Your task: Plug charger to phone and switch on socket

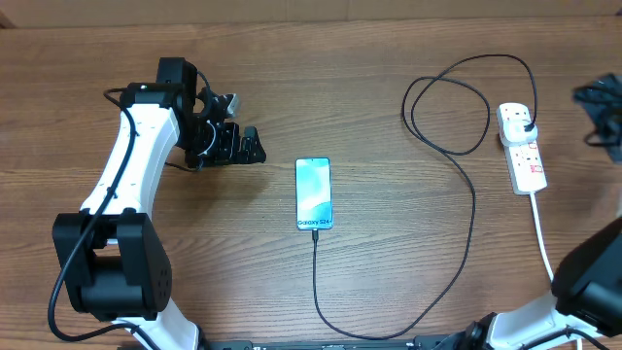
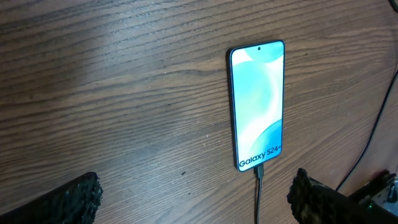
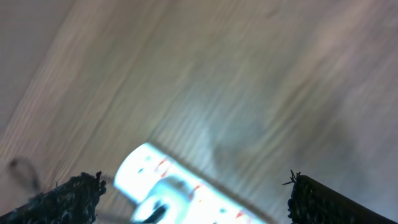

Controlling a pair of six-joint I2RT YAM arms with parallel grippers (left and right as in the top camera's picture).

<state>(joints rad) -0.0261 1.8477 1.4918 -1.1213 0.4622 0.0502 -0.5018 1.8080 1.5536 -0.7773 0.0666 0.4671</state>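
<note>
charger [image 1: 316,277] is in the phone [image 1: 313,192], mid frame. socket [image 1: 522,151], upper right, may need switching on. left gripper [image 2: 196,202] and right gripper [image 3: 189,196] spread, empty.

Right wrist view blurring: socket [image 3: 163,186] smearing into white patch, running off bottom edge, red markings unreadable. Overhead: right gripper [image 1: 598,112] getting cropped by right edge; socket switch position showing too small to tell. Left wrist: charger [image 2: 257,196] running off bottom edge.
</note>
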